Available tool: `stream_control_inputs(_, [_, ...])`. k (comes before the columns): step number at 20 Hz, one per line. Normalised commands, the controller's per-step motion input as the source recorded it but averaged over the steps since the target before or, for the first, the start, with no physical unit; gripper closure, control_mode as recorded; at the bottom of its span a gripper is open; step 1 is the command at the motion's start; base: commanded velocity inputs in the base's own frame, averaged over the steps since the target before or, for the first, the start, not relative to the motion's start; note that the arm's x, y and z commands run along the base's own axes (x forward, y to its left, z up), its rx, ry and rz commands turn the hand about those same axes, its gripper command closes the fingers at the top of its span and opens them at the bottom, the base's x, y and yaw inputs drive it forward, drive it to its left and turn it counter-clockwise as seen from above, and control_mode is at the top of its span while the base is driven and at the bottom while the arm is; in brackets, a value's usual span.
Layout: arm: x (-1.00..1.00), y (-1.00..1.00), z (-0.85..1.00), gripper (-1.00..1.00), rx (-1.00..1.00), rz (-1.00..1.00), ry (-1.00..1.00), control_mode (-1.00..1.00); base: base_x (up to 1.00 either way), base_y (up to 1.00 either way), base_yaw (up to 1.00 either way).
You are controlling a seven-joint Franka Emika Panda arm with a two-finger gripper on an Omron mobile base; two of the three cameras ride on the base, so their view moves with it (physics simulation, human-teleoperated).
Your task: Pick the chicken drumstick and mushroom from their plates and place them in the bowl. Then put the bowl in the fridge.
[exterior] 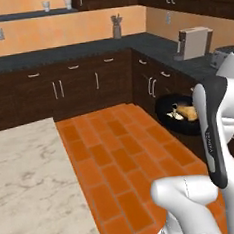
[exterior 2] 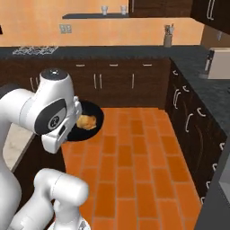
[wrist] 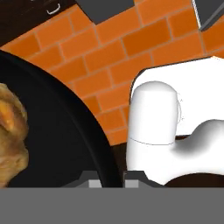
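The black bowl [exterior: 169, 118] hangs in the air over the orange tiled floor, beside the right-hand cabinets. In it lie the golden-brown chicken drumstick [exterior: 190, 112] and the small pale mushroom [exterior: 176, 116]. From the other side the bowl [exterior 2: 95, 117] and drumstick [exterior 2: 86, 122] show just past my arm. In the hand view my gripper [wrist: 111, 181] is shut on the bowl's rim [wrist: 94, 144], with the drumstick [wrist: 11, 140] at the left. The plates are out of view. A silver-grey panel [exterior 2: 221, 197] at the lower right edge may be the fridge; I cannot tell.
A marble counter [exterior: 29, 182] fills the lower left. Dark cabinets [exterior: 76, 87] with a dark worktop run along the back and right walls. A coffee machine [exterior: 195, 42] and a toaster [exterior: 226, 55] stand on the right worktop. The tiled floor [exterior 2: 134, 152] lies between.
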Motion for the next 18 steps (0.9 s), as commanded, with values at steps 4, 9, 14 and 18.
stream_control_inputs(4, [0.0, 0.0, 0.0, 1.0, 0.0, 0.0, 0.0, 1.0, 0.13, 0.34, -0.91])
stream_control_inputs(9, [0.0, 0.0, 0.0, 1.0, 0.0, 0.0, 0.0, 1.0, 0.17, -0.03, -0.83])
stream_control_inputs(14, [0.0, 0.0, 0.0, 1.0, 0.0, 0.0, 0.0, 1.0, 0.39, 0.43, -0.8])
stream_control_inputs(18, [0.0, 0.0, 0.0, 1.0, 0.0, 0.0, 0.0, 1.0, 0.85, 0.99, -0.62])
